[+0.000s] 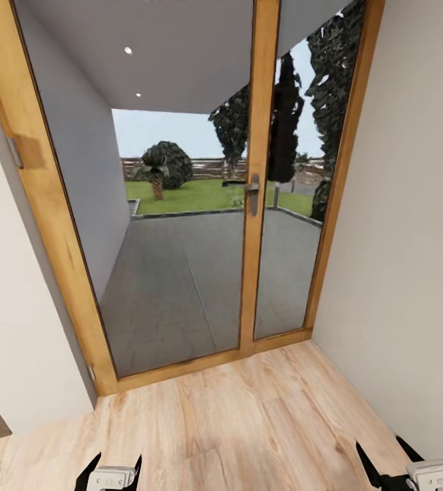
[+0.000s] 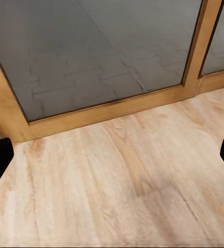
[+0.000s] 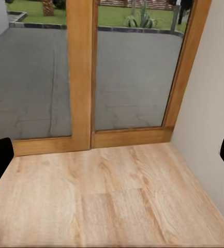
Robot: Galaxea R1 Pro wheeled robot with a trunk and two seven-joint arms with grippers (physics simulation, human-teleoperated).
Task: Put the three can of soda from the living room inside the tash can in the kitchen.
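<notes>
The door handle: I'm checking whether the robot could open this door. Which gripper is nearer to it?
Right, marginally. The door handle lies ahead, slightly right of centre; the right gripper is low to its right, the left gripper low to its left.

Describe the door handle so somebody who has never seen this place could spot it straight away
Straight ahead stands a tall glass door in a light wood frame, looking out on a grey paved terrace and a lawn. Follow the vertical wooden post between the wide pane and the narrow pane to about mid-height. There sits the door handle, a small grey metal plate with a dark lever pointing left, the only metal fitting on that post.
</notes>
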